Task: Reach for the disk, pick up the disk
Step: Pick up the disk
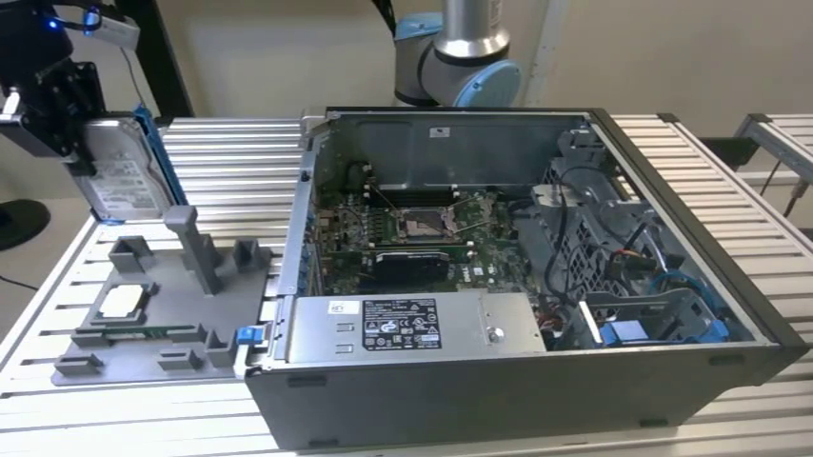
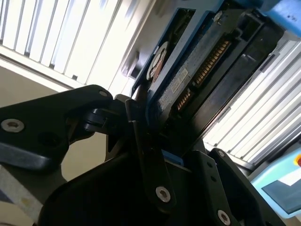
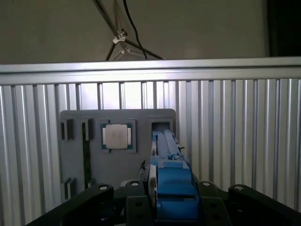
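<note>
You have the flat silver-grey metal hard drive with the white label and blue plastic carrier frame [image 1: 128,181] in the black pincer [image 1: 79,143], which is clamped across its two broad faces. The disk hangs on edge at the exterior view's left, above the far corner of the grey plastic fixture tray [image 1: 140,319] and, as far as you can judge, clear of it. The second wrist view shows one black finger [image 2: 151,160] lying against the blue frame near the connector end, so the hold sits at one end of the disk [image 2: 188,80] and not at its middle. Lift straight and slowly, since a sideways swing could lever the drive in the grip. Watch the grey upright posts [image 1: 190,249] just beside the disk's lower edge, and the small square silver chip [image 3: 116,136] seated in the tray. The first wrist view looks along the blue carrier [image 3: 171,186] toward an empty slot [image 3: 161,126] — use that line to check that the disk stays square to the tray. Stay well away from the open grey metal computer case [image 1: 508,286] on the slatted aluminium worktop [image 1: 228,143].
</note>
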{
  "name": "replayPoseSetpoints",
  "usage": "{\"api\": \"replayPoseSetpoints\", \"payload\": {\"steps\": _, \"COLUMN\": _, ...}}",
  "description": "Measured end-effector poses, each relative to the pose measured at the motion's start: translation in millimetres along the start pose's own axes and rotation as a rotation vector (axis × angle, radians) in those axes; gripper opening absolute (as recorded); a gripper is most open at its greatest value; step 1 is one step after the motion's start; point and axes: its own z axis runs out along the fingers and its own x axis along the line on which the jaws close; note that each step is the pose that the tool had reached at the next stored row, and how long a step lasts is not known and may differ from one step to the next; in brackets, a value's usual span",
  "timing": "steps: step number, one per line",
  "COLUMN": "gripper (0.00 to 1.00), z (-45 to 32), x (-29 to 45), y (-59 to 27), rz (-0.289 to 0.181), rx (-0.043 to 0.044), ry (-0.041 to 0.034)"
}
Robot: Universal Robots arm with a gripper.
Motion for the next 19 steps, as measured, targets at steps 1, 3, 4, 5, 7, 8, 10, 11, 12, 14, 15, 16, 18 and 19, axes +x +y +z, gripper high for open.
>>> {"api": "replayPoseSetpoints", "payload": {"steps": 1, "gripper": 0.00, "z": -1.6, "x": 0.0, "y": 0.0, "rz": 0.000, "rx": 0.0001, "ry": -0.0001}}
{"api": "replayPoseSetpoints", "payload": {"steps": 3, "gripper": 0.00, "z": -5.0, "x": 0.0, "y": 0.0, "rz": 0.000, "rx": 0.0000, "ry": 0.0000}}
{"api": "replayPoseSetpoints", "payload": {"steps": 4, "gripper": 0.00, "z": -6.7, "x": 0.0, "y": 0.1, "rz": 0.000, "rx": -0.0001, "ry": 0.0000}}
{"api": "replayPoseSetpoints", "payload": {"steps": 5, "gripper": 0.00, "z": -8.4, "x": 0.0, "y": 0.1, "rz": 0.000, "rx": 0.0001, "ry": 0.0000}}
{"api": "replayPoseSetpoints", "payload": {"steps": 7, "gripper": 0.00, "z": -11.7, "x": 0.0, "y": 0.1, "rz": 0.000, "rx": 0.0000, "ry": 0.0000}}
{"api": "replayPoseSetpoints", "payload": {"steps": 8, "gripper": 0.00, "z": -13.3, "x": 0.0, "y": 0.1, "rz": 0.000, "rx": 0.0000, "ry": 0.0000}}
{"api": "replayPoseSetpoints", "payload": {"steps": 10, "gripper": 0.00, "z": -16.6, "x": 0.1, "y": 0.1, "rz": 0.000, "rx": 0.0000, "ry": 0.0000}}
{"api": "replayPoseSetpoints", "payload": {"steps": 11, "gripper": 0.00, "z": -18.1, "x": 0.1, "y": 0.1, "rz": 0.000, "rx": -0.0001, "ry": 0.0000}}
{"api": "replayPoseSetpoints", "payload": {"steps": 12, "gripper": 0.00, "z": -19.8, "x": 0.1, "y": 0.1, "rz": 0.000, "rx": 0.0000, "ry": 0.0000}}
{"api": "replayPoseSetpoints", "payload": {"steps": 14, "gripper": 0.00, "z": -22.9, "x": 0.1, "y": 0.1, "rz": 0.000, "rx": 0.0001, "ry": 0.0000}}
{"api": "replayPoseSetpoints", "payload": {"steps": 15, "gripper": 0.00, "z": -24.5, "x": 0.1, "y": 0.1, "rz": 0.000, "rx": 0.0001, "ry": 0.0000}}
{"api": "replayPoseSetpoints", "payload": {"steps": 16, "gripper": 0.00, "z": -25.9, "x": 0.1, "y": 0.1, "rz": 0.000, "rx": 0.0001, "ry": 0.0000}}
{"api": "replayPoseSetpoints", "payload": {"steps": 18, "gripper": 0.00, "z": -28.8, "x": 0.1, "y": 0.2, "rz": 0.000, "rx": 0.0000, "ry": 0.0000}}
{"api": "replayPoseSetpoints", "payload": {"steps": 19, "gripper": 0.00, "z": -30.4, "x": 0.1, "y": 0.2, "rz": 0.000, "rx": -0.0001, "ry": 0.0001}}
